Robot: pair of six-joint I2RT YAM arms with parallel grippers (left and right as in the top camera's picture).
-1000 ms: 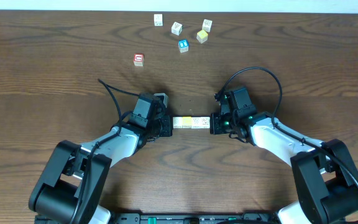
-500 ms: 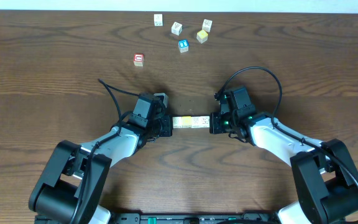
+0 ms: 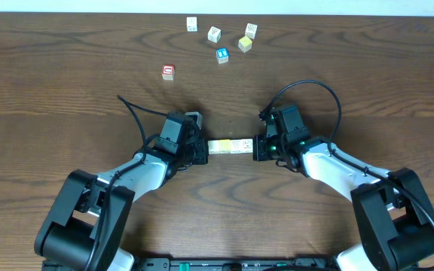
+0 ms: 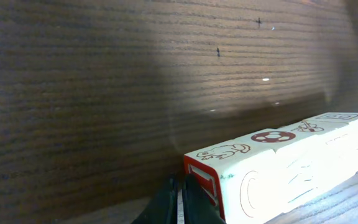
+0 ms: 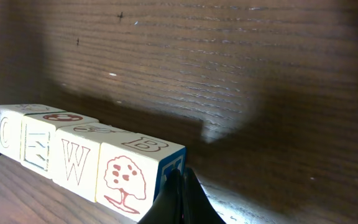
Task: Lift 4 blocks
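Left jaws and right jaws are each pressed together; between their tips the four blocks (image 3: 229,147) sit pinched in a row, seemingly just clear of the desk (image 3: 66,83).

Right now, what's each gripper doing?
Left gripper: closed, tip pressed against one end of the block row.
Right gripper: closed, pressed against its other end.

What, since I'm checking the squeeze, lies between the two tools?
A row of four blocks, end to end, spanning from left tool to right tool; clearest overhead.
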